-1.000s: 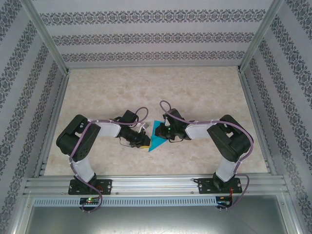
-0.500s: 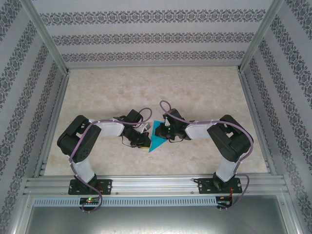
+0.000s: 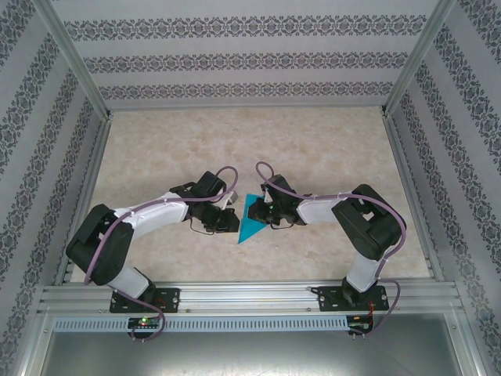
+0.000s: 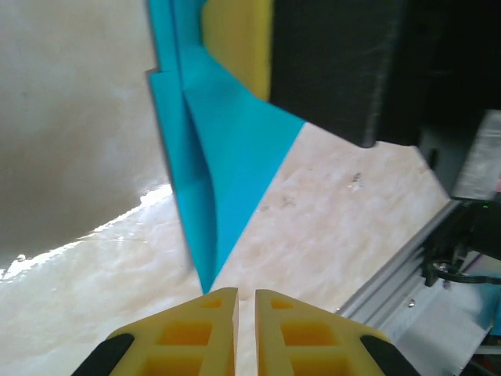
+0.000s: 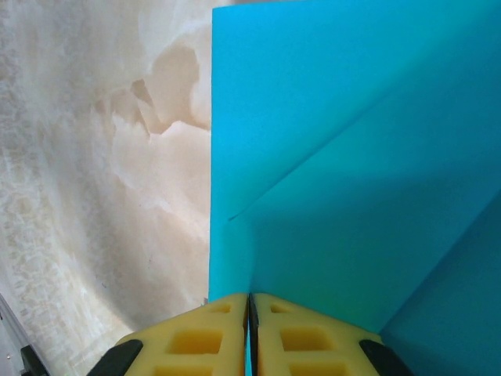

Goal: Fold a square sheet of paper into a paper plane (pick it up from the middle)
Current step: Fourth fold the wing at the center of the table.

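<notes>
One teal paper plane [image 3: 250, 223] (partly folded, its layered creases plain to see) lies on the marble-patterned table [image 3: 313, 149], a little beyond the middle of the aluminium rail [image 3: 250, 296] that runs along the near edge. Two arms rise from that rail, one toward each end, and bend inward so that both grippers meet over the paper above the rail's midpoint.

The right gripper [image 5: 249, 305] has its two yellow fingers pressed together on the plane, the paper's edge running into the seam between them. The left gripper [image 4: 246, 301] is narrow, with a slim gap between its two yellow fingers and nothing in it; the plane's pointed tip, the end nearest the rail, sits just off its fingertips.

From above, the right gripper's black body covers part of the plane's far, wide end, and from the left wrist the same body blocks that end too. Two purple cables [image 3: 227, 174], one per arm, loop above the wrists on the side away from the rail. Three patterned walls [image 3: 250, 59] close the table in beyond the rail.
</notes>
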